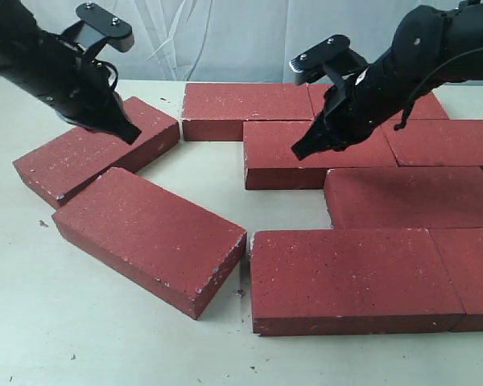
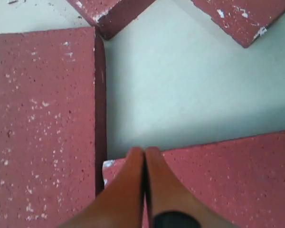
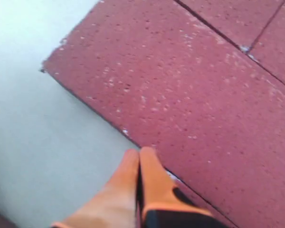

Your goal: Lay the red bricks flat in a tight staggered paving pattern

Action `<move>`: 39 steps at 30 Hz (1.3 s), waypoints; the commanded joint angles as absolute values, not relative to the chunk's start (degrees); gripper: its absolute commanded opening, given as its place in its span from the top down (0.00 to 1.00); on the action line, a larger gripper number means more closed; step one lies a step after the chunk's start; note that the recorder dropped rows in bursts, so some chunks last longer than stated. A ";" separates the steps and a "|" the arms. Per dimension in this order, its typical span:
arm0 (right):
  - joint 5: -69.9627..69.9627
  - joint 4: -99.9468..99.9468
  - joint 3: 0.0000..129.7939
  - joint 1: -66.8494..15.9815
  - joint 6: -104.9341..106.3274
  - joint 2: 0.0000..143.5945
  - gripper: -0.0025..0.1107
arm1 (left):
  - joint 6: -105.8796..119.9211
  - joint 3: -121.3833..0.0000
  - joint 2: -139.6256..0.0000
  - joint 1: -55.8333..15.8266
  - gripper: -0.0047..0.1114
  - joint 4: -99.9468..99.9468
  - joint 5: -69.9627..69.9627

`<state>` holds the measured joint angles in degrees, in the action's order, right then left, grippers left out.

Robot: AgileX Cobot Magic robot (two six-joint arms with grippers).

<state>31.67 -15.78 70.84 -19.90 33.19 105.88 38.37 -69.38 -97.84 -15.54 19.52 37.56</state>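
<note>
Several red bricks lie flat on the table. On the right they form rows: a back brick (image 1: 245, 104), a second-row brick (image 1: 314, 157), a third-row brick (image 1: 410, 197) and a front brick (image 1: 354, 277). Two more lie askew on the left, one far (image 1: 88, 157) and one near (image 1: 149, 237). My left gripper (image 1: 133, 137) is shut and empty, its tips (image 2: 144, 151) in the air, well above the bricks. My right gripper (image 1: 298, 153) is shut and empty, its tips (image 3: 139, 152) in the air above the second-row brick (image 3: 190, 95).
More bricks continue the rows at the right edge (image 1: 447, 141) (image 1: 475, 273). Bare pale table (image 1: 201, 173) shows in the gap between the askew bricks and the rows. Small crumbs lie along the front (image 1: 72, 358). A white curtain hangs behind.
</note>
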 commanded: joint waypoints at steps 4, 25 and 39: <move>39.18 -16.16 71.94 -27.83 39.19 105.40 0.99 | 37.91 -61.58 -95.60 -9.40 0.96 16.38 37.28; 51.49 -28.56 73.65 -51.96 62.12 105.51 0.99 | 39.59 -61.05 -95.72 -5.69 0.96 17.54 34.12; 49.52 -27.10 76.28 -55.47 61.65 113.14 0.99 | 39.59 -61.05 -95.72 -5.69 0.96 18.77 31.86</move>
